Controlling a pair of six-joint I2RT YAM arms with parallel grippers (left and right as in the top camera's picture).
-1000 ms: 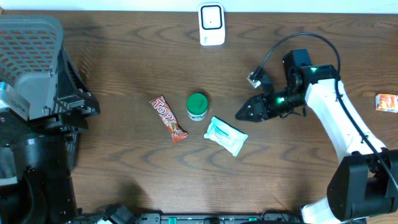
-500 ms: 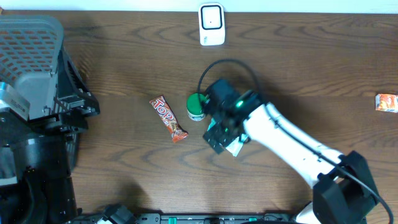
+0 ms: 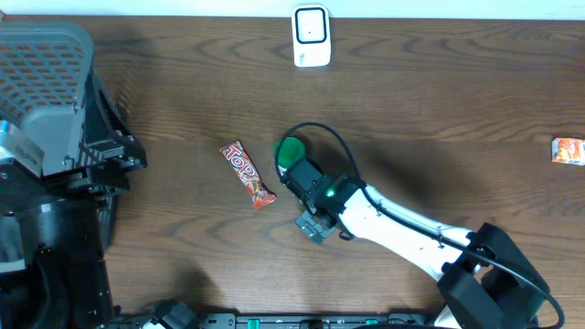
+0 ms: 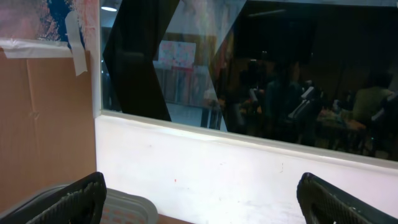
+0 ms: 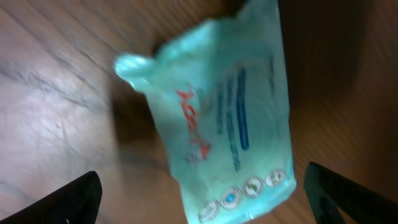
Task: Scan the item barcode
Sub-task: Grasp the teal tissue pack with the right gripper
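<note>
The step in hand looks like the reach for a pickup. The right gripper (image 5: 202,186) hangs over a pale-green wipes pack (image 5: 227,106), its fingers spread wide to either side and closed on nothing. The pack lies near the middle of the worktop (image 3: 183,91), a little toward the near edge, and is judged to be the item to scan. The next move likely calls for a descent straddling the pack's narrow width and a gentle close on the soft film. A carry to the white scanner (image 3: 311,37) at the middle of the far edge would follow, barcode facing it. The overhead view hides the pack under the arm but shows a green-lidded jar (image 3: 291,149) just beside the gripper and a candy bar (image 3: 248,174) nearby. The right wrist view shows the pack's print, blurred, with no barcode discernible. The left gripper (image 4: 202,202), fingers apart and empty, points at a window.
</note>
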